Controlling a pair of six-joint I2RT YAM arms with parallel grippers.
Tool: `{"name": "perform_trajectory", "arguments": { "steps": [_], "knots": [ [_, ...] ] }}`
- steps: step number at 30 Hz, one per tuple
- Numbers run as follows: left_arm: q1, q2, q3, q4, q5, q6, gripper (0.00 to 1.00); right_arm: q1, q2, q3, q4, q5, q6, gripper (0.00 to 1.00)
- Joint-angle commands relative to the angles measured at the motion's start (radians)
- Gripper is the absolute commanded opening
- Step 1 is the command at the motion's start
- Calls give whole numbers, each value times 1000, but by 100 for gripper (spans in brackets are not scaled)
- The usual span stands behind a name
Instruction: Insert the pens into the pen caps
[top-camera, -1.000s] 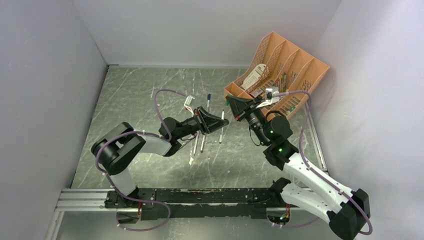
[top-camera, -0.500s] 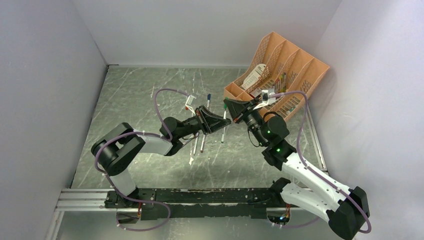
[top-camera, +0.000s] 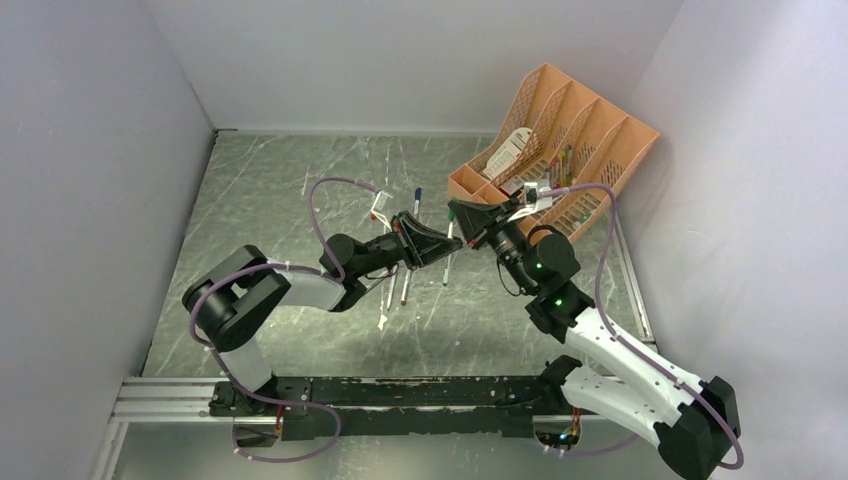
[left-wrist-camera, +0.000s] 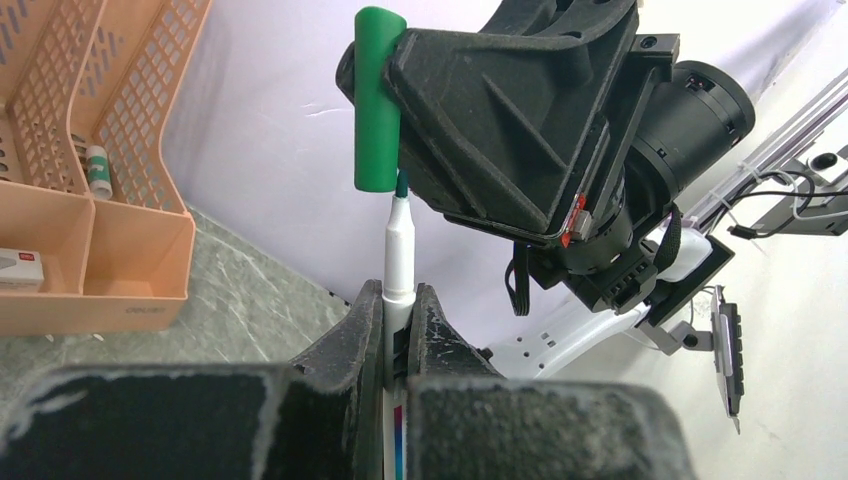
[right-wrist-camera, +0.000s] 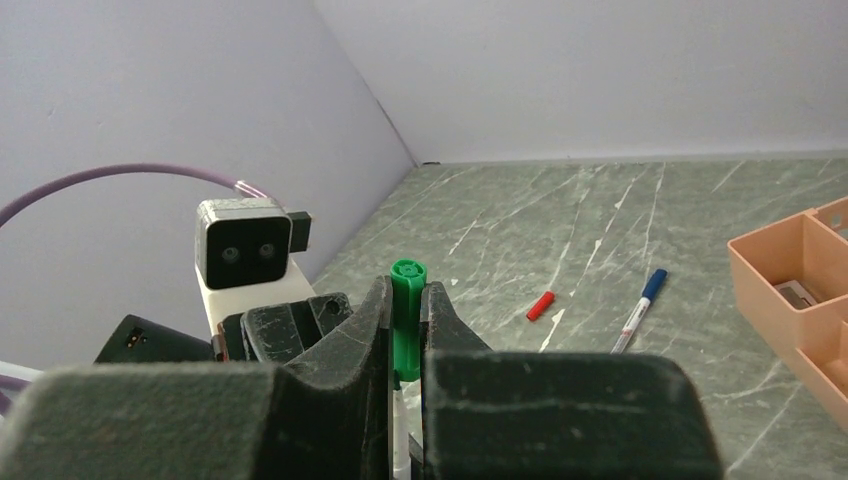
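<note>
My left gripper (left-wrist-camera: 398, 295) is shut on a whitish pen (left-wrist-camera: 398, 260) with a green tip and holds it upright above the table. My right gripper (right-wrist-camera: 407, 295) is shut on a green pen cap (right-wrist-camera: 407, 315), also seen in the left wrist view (left-wrist-camera: 378, 100). The pen's green tip sits right at the cap's open mouth, off to one side of it. In the top view the two grippers meet tip to tip at mid-table, left (top-camera: 455, 245) and right (top-camera: 453, 208). A red cap (right-wrist-camera: 540, 305) and a blue-capped pen (right-wrist-camera: 640, 310) lie on the table beyond.
The orange organiser (top-camera: 560, 140) stands at the back right, close behind my right gripper. Several loose pens (top-camera: 405, 285) lie on the marbled green table (top-camera: 280, 200) under my left arm. Grey walls close in both sides.
My right gripper has moved down slightly with the green cap, closing the gap to the pen in my left gripper. In the last half second almost nothing has moved.
</note>
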Motion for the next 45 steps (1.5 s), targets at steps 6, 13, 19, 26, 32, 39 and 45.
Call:
{"name": "perform_trajectory", "arguments": {
  "steps": [6,13,19,26,32,39,45],
  "knots": [
    [-7,-13,43,83,23,41,7,-4,-46,3,-14,3,-10,0],
    [-9,-1,39,73,29,45,7,-4,-62,9,-8,6,-10,0],
    [-24,5,45,56,36,58,7,-5,-65,29,-1,15,-26,0],
    [-30,14,48,65,34,53,7,-4,-63,27,5,5,-22,0],
    [-29,9,46,56,30,61,7,-5,-80,20,-4,10,-23,0],
    [-29,26,49,72,29,48,7,-4,-92,10,0,6,-20,0],
    [-28,12,53,48,29,65,7,-5,-82,-4,-5,-5,-8,0]
  ]
}}
